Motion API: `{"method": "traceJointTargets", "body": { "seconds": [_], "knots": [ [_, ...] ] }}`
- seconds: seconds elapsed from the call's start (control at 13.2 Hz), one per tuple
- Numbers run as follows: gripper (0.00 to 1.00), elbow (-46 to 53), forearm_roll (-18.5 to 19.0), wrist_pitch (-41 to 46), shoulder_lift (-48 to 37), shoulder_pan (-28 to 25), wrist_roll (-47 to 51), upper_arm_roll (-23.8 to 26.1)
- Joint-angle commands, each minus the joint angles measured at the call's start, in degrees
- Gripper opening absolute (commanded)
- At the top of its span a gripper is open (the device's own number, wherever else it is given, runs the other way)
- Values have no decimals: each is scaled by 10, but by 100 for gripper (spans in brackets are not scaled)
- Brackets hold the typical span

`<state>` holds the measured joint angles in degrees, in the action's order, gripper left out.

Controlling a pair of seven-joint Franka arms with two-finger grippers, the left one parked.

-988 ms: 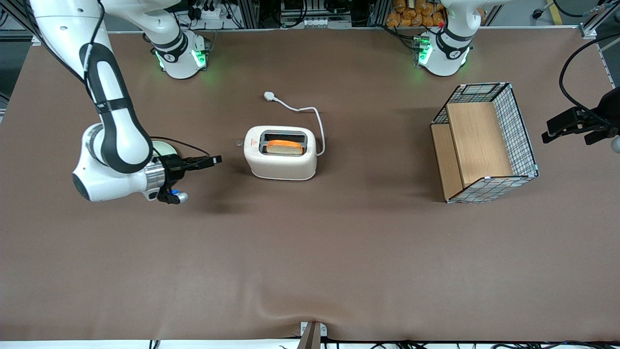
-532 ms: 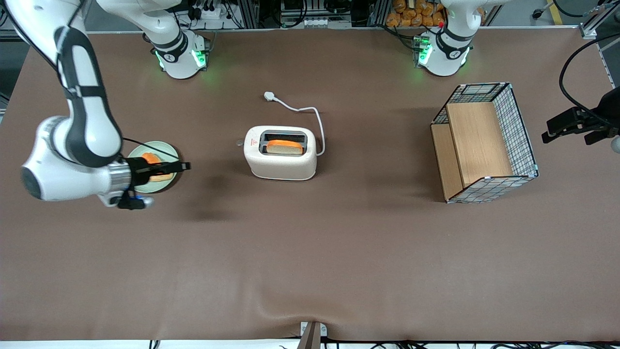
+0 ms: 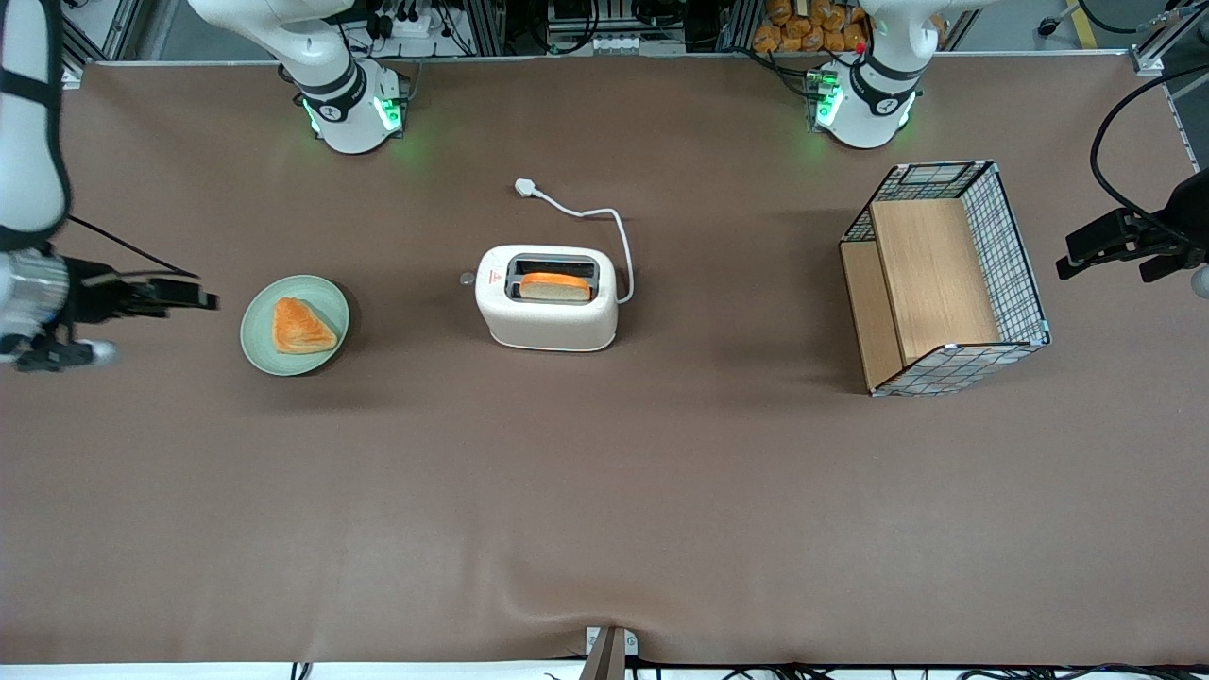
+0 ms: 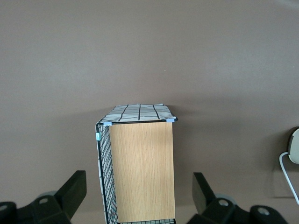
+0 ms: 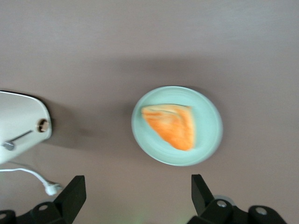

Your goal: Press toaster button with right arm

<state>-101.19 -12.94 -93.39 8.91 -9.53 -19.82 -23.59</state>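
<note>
Squarely between gripper (image 3: pixel 203 302) and toaster (image 3: pixel 547 310): toast plate (image 3: pixel 294 325).

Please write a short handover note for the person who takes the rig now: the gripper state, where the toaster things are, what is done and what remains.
Gripper: open, holding nothing, at the working arm's end of the table, apart from the green plate with its triangular pastry.
Toaster: upright mid-table, one slice of bread standing up out of a slot, cord and plug lying unplugged on the table.
Toaster button: on the short end facing the plate, nothing touching it.
Done: cannot tell that any press took effect; the bread sits high.
Left: bring the right arm to the button and press.
</note>
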Motion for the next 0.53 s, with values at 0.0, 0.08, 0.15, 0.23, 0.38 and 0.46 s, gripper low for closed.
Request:
{"method": "traceJointTargets", "body": {
  "seconds": [0.0,0.08,0.15,0.23,0.38,0.46],
  "knots": [
    [100,-11,45,1,-60,-8,31,10],
    [100,5,48,17,-63,-15,54,14],
    [100,33,55,39,-62,-29,74,14],
    [100,58,67,54,-58,-37,93,15],
    [100,79,70,68,-59,-54,118,15],
    [100,89,70,74,-58,-59,122,15]
  ]
}}
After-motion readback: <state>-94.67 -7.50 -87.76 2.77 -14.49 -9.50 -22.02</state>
